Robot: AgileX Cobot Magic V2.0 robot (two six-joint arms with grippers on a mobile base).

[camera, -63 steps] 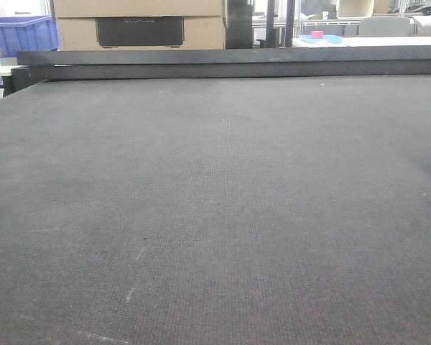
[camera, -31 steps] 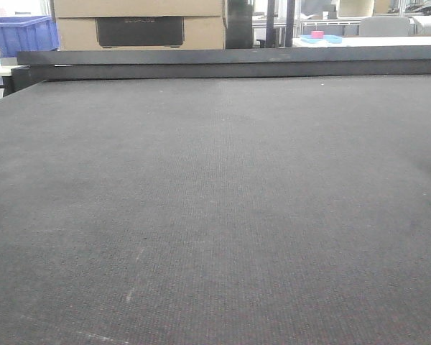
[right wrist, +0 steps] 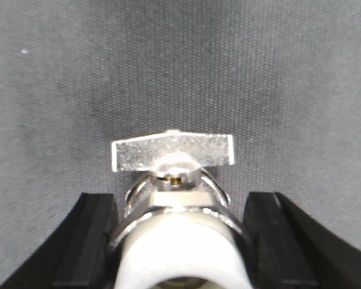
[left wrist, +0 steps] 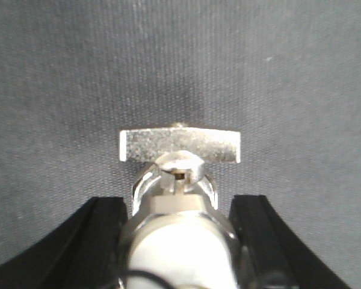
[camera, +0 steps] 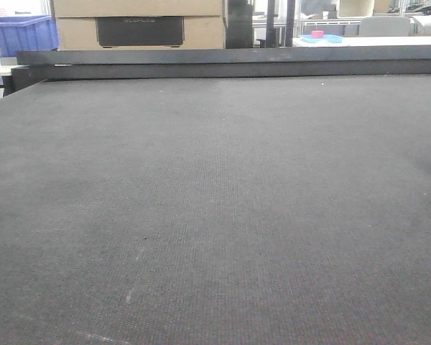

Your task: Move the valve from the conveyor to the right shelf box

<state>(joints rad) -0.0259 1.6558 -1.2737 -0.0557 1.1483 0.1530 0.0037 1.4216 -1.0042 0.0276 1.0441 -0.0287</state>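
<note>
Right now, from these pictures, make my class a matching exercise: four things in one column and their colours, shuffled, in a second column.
Things:
1. belt
2. bin, far left behind the belt
3. cardboard box, behind the belt
4. valve handle, left wrist view

Colours:
A. shiny silver
B. blue
C. dark grey
D. tan

Pairs: 1-C, 2-B, 3-D, 4-A
</note>
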